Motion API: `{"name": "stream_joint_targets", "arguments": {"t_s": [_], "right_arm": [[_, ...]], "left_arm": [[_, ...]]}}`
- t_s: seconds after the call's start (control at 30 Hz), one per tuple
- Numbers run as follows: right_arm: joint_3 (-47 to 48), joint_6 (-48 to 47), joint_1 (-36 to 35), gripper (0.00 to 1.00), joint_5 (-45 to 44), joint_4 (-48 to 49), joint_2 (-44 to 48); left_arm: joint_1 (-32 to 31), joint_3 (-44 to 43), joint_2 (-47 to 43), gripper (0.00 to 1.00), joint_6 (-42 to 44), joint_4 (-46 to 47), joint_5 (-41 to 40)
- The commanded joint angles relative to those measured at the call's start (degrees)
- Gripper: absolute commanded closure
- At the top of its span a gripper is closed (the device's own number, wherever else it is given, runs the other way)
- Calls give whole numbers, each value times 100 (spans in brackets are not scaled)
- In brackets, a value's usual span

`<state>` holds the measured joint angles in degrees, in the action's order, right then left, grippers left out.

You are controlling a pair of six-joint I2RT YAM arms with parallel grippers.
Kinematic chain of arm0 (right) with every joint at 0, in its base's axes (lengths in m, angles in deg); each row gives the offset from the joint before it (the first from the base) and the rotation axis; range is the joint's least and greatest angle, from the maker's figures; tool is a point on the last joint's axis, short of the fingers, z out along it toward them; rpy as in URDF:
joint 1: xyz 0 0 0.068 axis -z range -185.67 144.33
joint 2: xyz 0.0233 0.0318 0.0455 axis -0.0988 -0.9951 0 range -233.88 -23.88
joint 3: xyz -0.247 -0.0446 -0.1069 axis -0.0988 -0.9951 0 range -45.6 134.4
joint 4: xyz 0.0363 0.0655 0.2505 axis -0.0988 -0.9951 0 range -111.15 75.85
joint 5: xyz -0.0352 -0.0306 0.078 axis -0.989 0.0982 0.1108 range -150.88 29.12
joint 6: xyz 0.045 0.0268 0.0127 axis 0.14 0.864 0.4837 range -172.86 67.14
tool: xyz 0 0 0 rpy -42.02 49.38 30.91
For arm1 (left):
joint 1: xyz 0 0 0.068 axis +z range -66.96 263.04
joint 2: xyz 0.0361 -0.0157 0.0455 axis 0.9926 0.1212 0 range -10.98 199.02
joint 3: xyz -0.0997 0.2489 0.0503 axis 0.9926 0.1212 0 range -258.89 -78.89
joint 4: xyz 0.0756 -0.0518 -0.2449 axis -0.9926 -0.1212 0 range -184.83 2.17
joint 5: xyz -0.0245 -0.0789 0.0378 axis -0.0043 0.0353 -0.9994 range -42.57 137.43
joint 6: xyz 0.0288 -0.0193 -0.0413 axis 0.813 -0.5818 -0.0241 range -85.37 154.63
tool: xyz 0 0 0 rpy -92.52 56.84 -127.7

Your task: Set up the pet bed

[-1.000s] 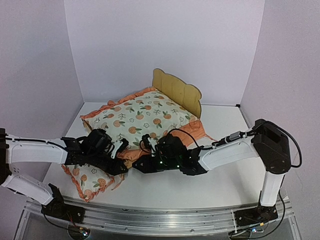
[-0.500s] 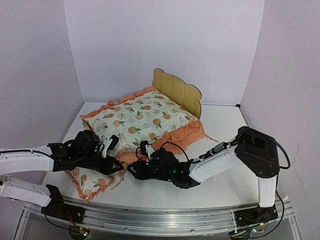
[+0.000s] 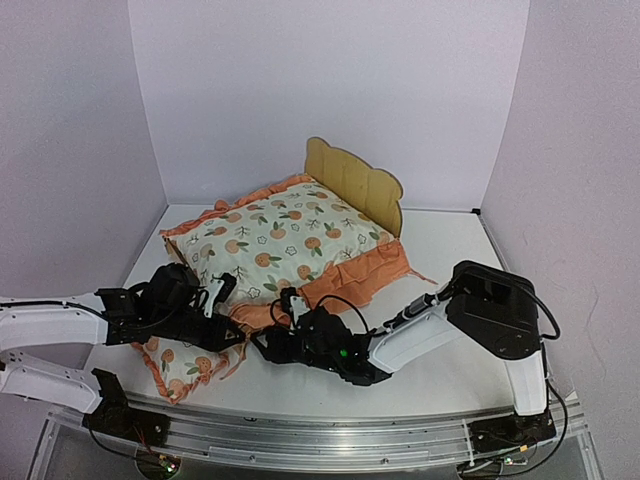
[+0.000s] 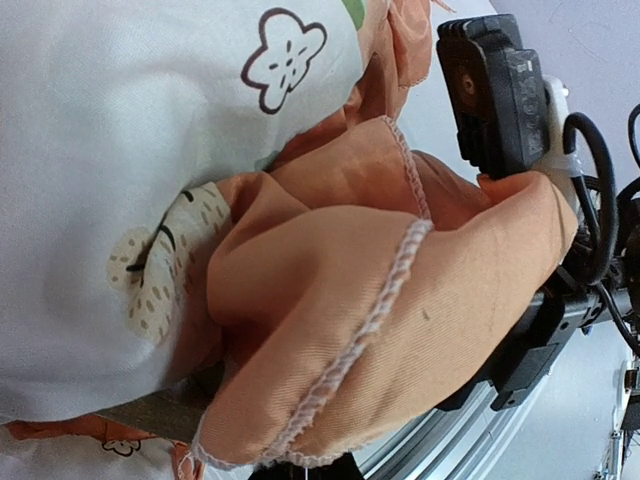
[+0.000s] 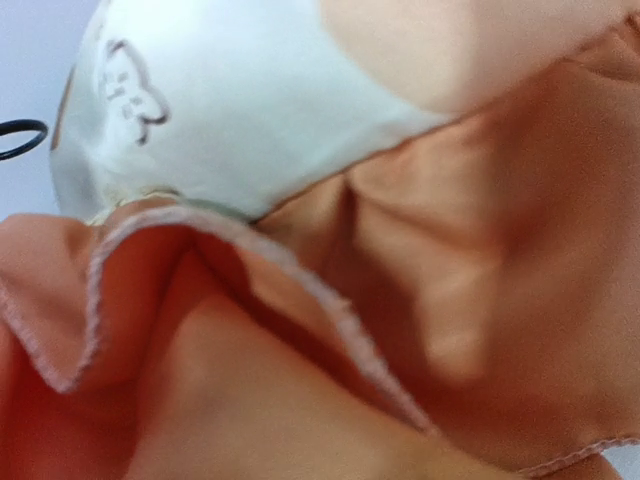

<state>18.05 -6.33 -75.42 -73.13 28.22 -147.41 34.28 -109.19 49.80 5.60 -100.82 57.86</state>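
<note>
Left gripper (image 3: 216,300) is closed at the near corner of the cushion (image 3: 280,238). Its wrist cam is stuffed with bunched orange ruffle (image 4: 380,300), but I can't tell if any of it is actually pinched. Right gripper (image 3: 268,346) sits low at the same corner. Its cam is all fabric with no fingers showing, so open or closed, no idea. Only the top view shows the pet bed (image 3: 355,185), headboard poking up behind the cushion at the back of the table (image 3: 450,260).

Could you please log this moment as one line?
cushion: on pet bed | left hand: shut at near ruffle | right hand: at ruffle, jaws unseen | pillow: under left arm
</note>
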Motion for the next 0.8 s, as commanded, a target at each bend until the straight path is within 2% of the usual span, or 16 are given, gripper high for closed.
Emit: {"name": "stream_joint_targets", "arguments": {"t_s": [0.0,0.2,0.43,0.6,0.67,0.77], "right_arm": [[294,-263,-92,55,-114,386,113],[470,-183,-93,57,-161,488,-31],[501,1,-91,64,-766,483,-194],[805,-145,-88,69,-606,464,-339],[832,-60,-88,74,-595,420,-372],[794,-12,-88,92,-637,410,-375]], "left_arm": [[32,85,65,100,-57,-186,-296],[32,48,104,100,-100,-270,-451],[32,40,128,100,-129,-317,-558],[32,52,130,100,-182,-329,-693],[32,43,135,100,-223,-377,-786],[32,28,179,100,-251,-402,-847]]}}
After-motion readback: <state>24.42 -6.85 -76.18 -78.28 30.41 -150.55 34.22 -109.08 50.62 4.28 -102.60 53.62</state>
